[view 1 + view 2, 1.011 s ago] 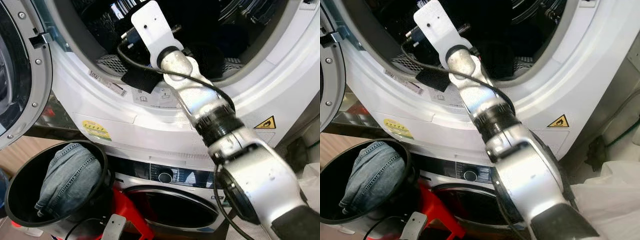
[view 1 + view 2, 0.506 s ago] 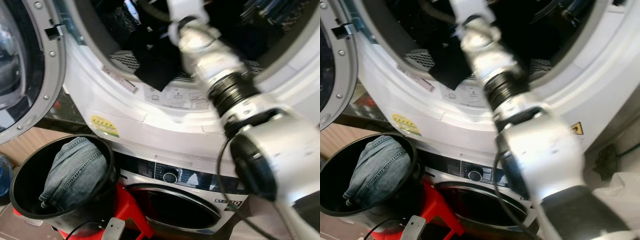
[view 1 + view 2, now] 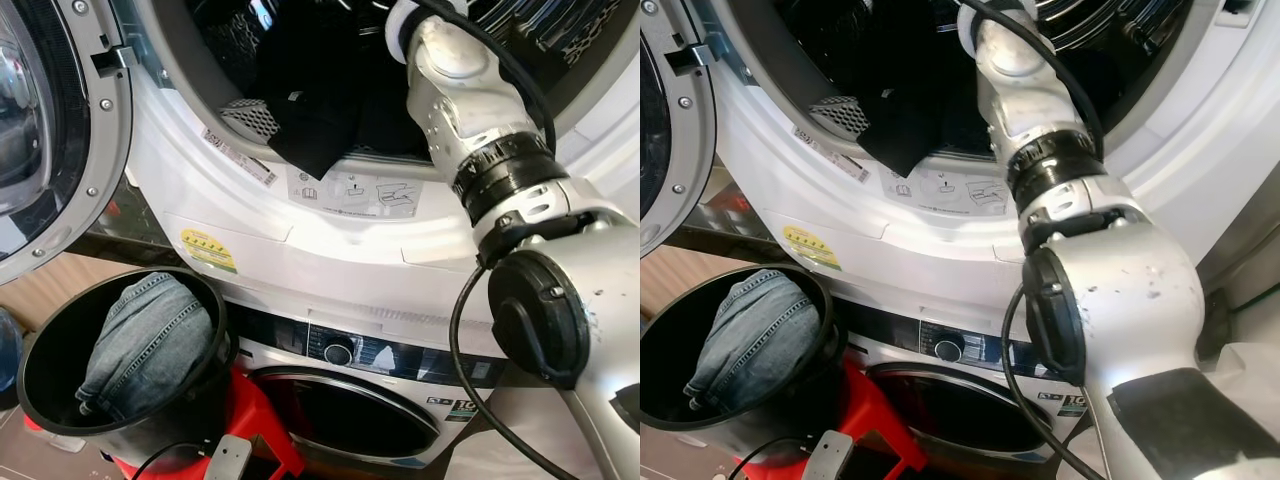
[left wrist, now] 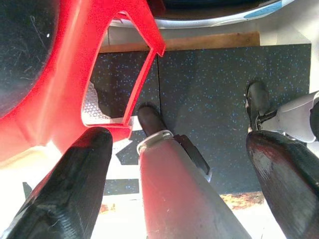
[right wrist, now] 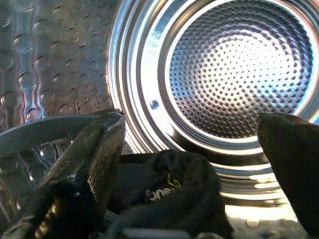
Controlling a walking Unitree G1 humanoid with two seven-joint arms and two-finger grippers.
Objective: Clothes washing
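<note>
My right arm (image 3: 470, 110) reaches up into the open drum of the upper washing machine (image 3: 330, 230). In the right wrist view my right gripper (image 5: 192, 122) is open inside the steel drum (image 5: 234, 69), its fingers wide apart. A black garment (image 5: 169, 194) lies just below and between them. A black garment (image 3: 310, 120) drapes over the drum's front lip. Denim jeans (image 3: 150, 340) sit in a black round basket (image 3: 40, 345) at lower left. My left gripper (image 4: 177, 139) hangs open low beside a red stool (image 4: 55, 114).
The upper machine's round door (image 3: 50, 130) stands open at the left. Below is a second machine (image 3: 345, 410) with a control knob (image 3: 338, 351). The red stool (image 3: 255, 420) stands by the basket. My own leg (image 4: 174, 184) stands on a dark floor mat (image 4: 209, 99).
My right arm has pushed deeper into the drum, so its wrist plate has gone out of sight. More black cloth now hangs over the lip. The camera shifted slightly.
</note>
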